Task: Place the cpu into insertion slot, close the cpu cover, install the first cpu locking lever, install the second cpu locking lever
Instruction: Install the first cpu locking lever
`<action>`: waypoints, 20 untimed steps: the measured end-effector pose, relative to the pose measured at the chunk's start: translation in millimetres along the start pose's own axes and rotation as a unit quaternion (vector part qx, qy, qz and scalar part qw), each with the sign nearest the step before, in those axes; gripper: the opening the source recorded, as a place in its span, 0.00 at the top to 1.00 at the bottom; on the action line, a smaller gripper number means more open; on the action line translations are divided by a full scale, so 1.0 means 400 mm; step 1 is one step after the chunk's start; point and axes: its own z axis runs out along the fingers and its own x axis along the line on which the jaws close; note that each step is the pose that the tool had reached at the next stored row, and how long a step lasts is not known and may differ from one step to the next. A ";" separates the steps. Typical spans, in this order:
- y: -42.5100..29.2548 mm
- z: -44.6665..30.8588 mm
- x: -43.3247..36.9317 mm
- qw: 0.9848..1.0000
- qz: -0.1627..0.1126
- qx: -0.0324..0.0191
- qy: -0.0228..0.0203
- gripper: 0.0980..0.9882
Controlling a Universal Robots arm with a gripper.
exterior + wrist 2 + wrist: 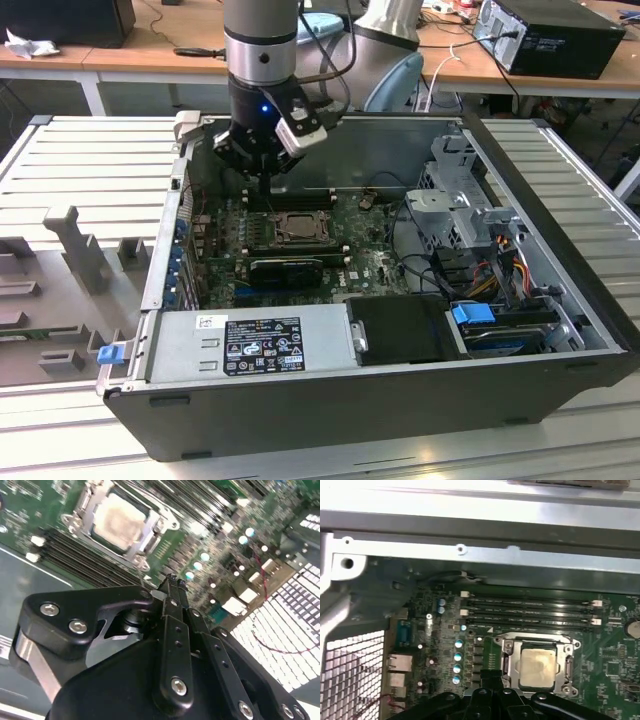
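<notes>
Bright, even room light fills the exterior view. The inside of the case (pixel 330 400) sits in soft shadow, and a blue light (pixel 262 108) glows on the arm (pixel 260 45). In the first wrist view the case (pixel 480 510) wall glares white. In both wrist views the cpu (pixel 120 520) (pixel 536 667) looks washed-out and detail is slightly blurred.

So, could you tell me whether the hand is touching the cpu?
Apart: the second wrist view shows green board between the hand and the cpu.
</notes>
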 end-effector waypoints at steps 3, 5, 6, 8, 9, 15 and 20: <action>0.004 0.005 0.023 1.000 0.001 0.000 0.000 0.99; 0.007 0.007 0.028 1.000 0.003 -0.001 0.000 0.99; 0.009 0.008 0.030 1.000 0.003 -0.001 0.000 0.99; 0.014 0.012 0.032 1.000 0.004 -0.001 0.000 0.99; 0.019 0.014 0.033 1.000 0.005 -0.001 0.000 0.99; 0.047 0.026 0.036 1.000 0.008 -0.001 0.000 0.99; 0.072 0.031 0.037 1.000 0.011 -0.001 -0.001 0.99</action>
